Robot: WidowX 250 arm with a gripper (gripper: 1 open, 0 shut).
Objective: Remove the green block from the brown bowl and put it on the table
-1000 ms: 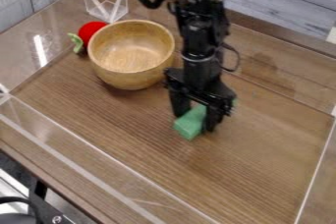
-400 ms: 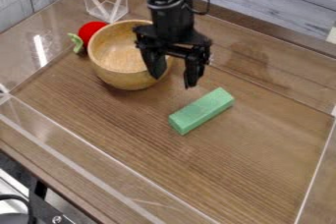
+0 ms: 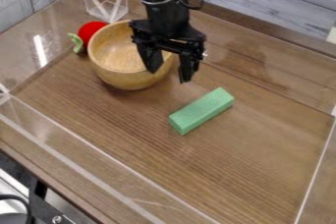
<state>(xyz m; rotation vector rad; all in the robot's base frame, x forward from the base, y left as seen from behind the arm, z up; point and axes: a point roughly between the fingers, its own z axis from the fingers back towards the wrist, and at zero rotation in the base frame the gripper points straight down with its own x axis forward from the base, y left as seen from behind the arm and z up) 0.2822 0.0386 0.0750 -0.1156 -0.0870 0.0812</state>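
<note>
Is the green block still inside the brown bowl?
No, the green block lies on the table, beside the brown bowl.

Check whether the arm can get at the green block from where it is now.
Looks like yes: the green block lies flat on the bare table, outside the brown bowl. The open end effector hangs beside it, and nothing visible stands between them.

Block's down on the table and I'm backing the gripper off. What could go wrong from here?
The open gripper hangs right by the brown bowl, one side over its rim, so a sideways move might knock or drag it. The green block lies loose just in front, so dipping again could nudge it.
</note>
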